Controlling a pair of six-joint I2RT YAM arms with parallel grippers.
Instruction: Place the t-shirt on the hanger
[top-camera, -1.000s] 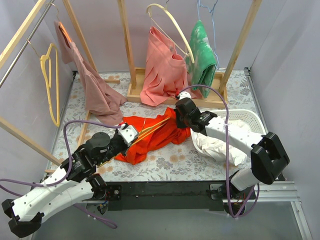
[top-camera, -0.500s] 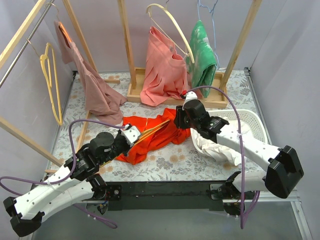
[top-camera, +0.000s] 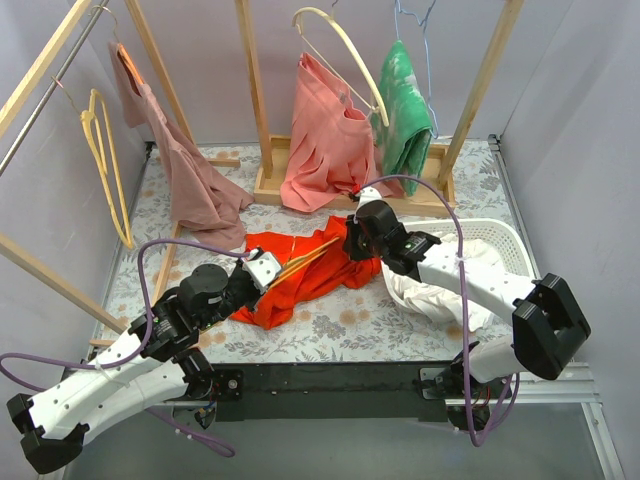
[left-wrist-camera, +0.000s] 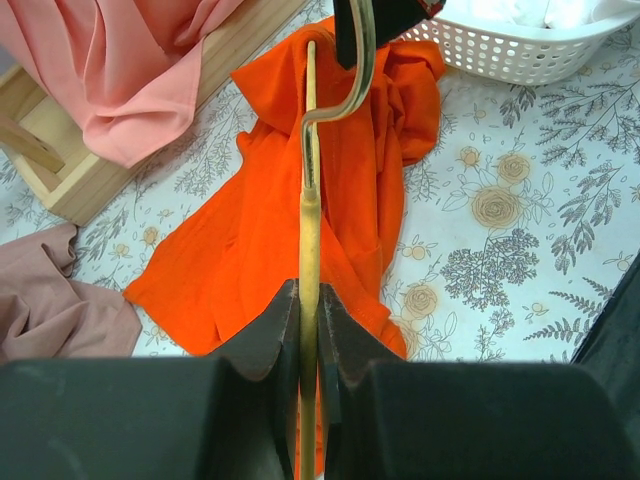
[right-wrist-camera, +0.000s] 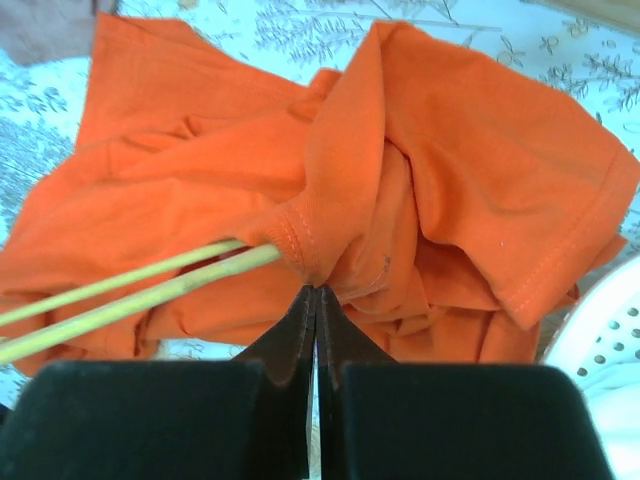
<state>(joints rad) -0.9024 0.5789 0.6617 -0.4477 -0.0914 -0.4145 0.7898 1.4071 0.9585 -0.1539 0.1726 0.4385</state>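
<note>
1. L gripper (left-wrist-camera: 309, 300): clamped hard on hanger (left-wrist-camera: 309, 210), which sits edge-on betw the fingers w/ its far end running into the cloth.
2. R gripper (right-wrist-camera: 316, 292): closed, no gap visible. Pinching stitched hem of t-shirt (right-wrist-camera: 450, 140), just beside where two yellow hanger rods enter the fabric.
3. Step in hand, as judged: feeding hanger into a shirt opening. Neck or sleeve – can't tell.
4. To do it well:
   - Hold hanger level and steady w/ L.
   - Draw hem along the rods w/ R, not across them.
   - Pinch cloth only, never the rod.
   - Go slow; bunched folds near the hem likely to snag.
5. T-shirt lying crumpled mid-table on floral table cover (top-camera: 350, 325), betw both arms and just beside white basket (top-camera: 505, 232) holding white cloth bundle (top-camera: 440, 290).
6. Behind:
   - Wooden rack (top-camera: 255, 100) w/ salmon-pink garment (top-camera: 325, 150) and green garment (top-camera: 405, 110) hanging.
   - Dusty-pink garment (top-camera: 185, 170) draped at left.
   - Spare yellow hanger (top-camera: 105, 170) on left rail.
</note>
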